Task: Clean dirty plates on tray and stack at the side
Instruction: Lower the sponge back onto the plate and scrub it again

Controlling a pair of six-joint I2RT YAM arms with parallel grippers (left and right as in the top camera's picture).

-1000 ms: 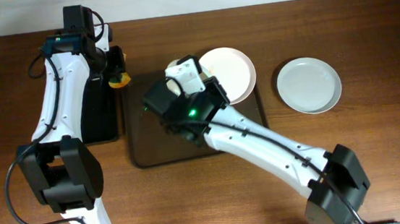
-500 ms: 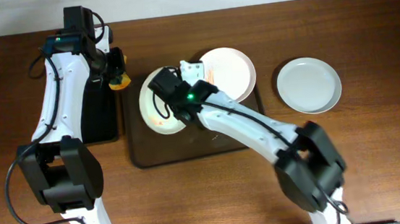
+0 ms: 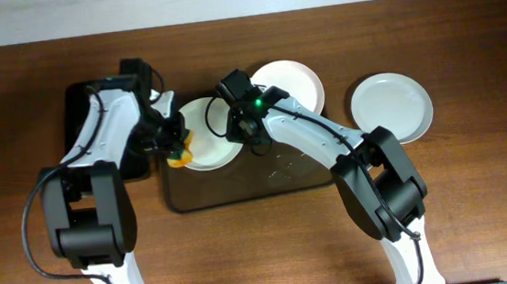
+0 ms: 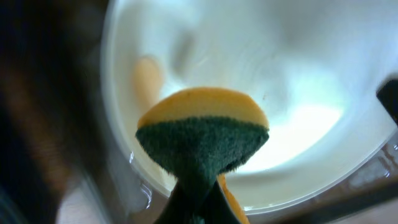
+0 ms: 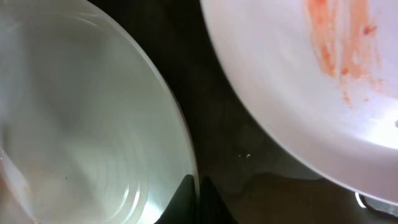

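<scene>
Step in hand, as judged: scrubbing one plate over the tray (image 3: 266, 178).

1. Right tool (image 5: 197, 198): narrow, its tips pinched on the rim of the gripped plate (image 3: 206, 151). The overhead view places this plate over the tray's far-left corner. Whether it rests on the tray or is lifted clear cannot be told.
2. Left tool (image 4: 194, 208): closed on a sponge (image 4: 202, 140), green scouring face outward, yellow backing behind. The sponge sits at the plate's rim on the side away from the tray's centre.
3. A faint orange mark shows on the plate's inner face beside the sponge; blur prevents certainty.

Orientation: the gripped plate is round and has no long axis. Its hollow face is turned toward the sponge. Its tilt cannot be fixed. The tray's long axis runs left to right in the overhead view.

Recommended practice: hold the rim pinch firm and opposite the sponge. Press the green face flat and sweep from rim to centre over the mark. Keep the pressure moderate so that the plate does not pivot out of the pinch.

Other items: the smeared plate (image 3: 295, 88) overhangs the tray's far-right corner. The third plate (image 3: 391, 107) lies on the tabletop (image 3: 478, 187) right of the tray. A black tray (image 3: 78, 111) lies to its left.
</scene>
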